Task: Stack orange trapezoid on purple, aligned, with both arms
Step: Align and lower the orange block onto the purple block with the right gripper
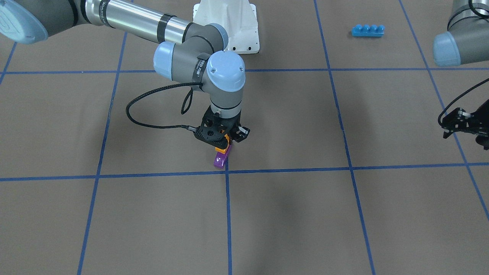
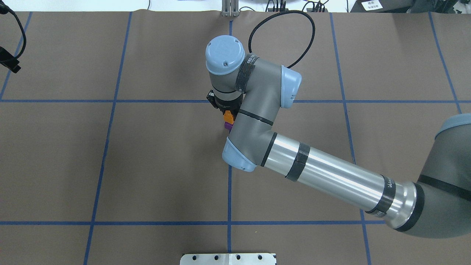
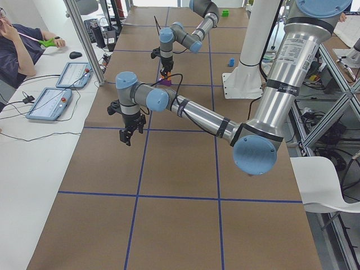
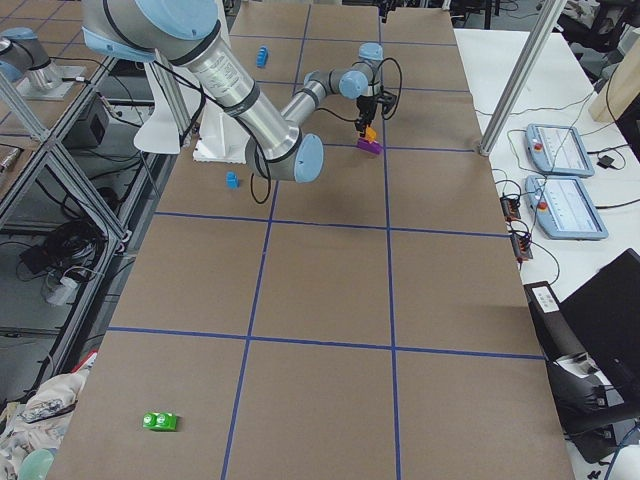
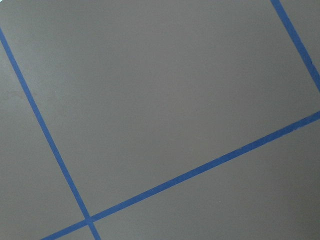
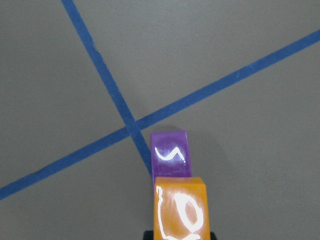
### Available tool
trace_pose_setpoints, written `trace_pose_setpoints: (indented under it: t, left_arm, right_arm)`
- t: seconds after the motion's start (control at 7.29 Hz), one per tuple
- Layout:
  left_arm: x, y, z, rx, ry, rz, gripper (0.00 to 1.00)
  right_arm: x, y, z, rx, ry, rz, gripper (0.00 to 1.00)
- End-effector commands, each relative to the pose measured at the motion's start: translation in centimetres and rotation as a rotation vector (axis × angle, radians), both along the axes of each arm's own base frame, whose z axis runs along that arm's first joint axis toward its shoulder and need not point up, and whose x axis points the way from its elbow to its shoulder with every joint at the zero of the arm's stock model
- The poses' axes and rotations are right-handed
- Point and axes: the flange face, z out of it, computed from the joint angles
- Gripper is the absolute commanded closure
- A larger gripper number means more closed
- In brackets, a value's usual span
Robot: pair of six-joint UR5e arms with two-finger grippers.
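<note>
My right gripper [image 1: 226, 140] is shut on the orange trapezoid [image 1: 222, 145] and holds it low over the table's middle. The orange block also shows in the right wrist view [image 6: 180, 212] and the overhead view [image 2: 229, 116]. The purple block [image 1: 220, 159] lies on the mat at a tape crossing, directly under it. In the right wrist view the orange block covers the near end of the purple block [image 6: 170, 154]; I cannot tell whether they touch. My left gripper [image 1: 463, 126] hangs far off at the table's side, empty; it is wide open.
A blue four-stud brick [image 1: 368, 30] lies near the robot's base [image 1: 229, 23]. A small blue block [image 4: 231, 180] and a green block [image 4: 159, 421] lie elsewhere on the brown mat. Blue tape lines grid the mat.
</note>
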Motion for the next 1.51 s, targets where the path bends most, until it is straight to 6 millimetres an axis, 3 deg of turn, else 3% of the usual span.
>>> trace_pose_setpoints:
  t: [0.0,1.1,1.37]
  left_arm:
    - [0.0,0.0,0.1,-0.003,-0.001,0.000,0.00]
    - [0.1,-0.1,0.3,-0.005,-0.002,0.002,0.00]
    - [0.1,-0.1,0.3,-0.005,-0.002,0.002,0.00]
  right_arm:
    - [-0.2,0.0,0.2,-0.004,0.004,0.000,1.00]
    - [-1.1,-0.4,1.3,0.010,-0.015,-0.003,1.00]
    - [-0.9,-0.7,0.9,0.012,-0.030,0.007,0.49]
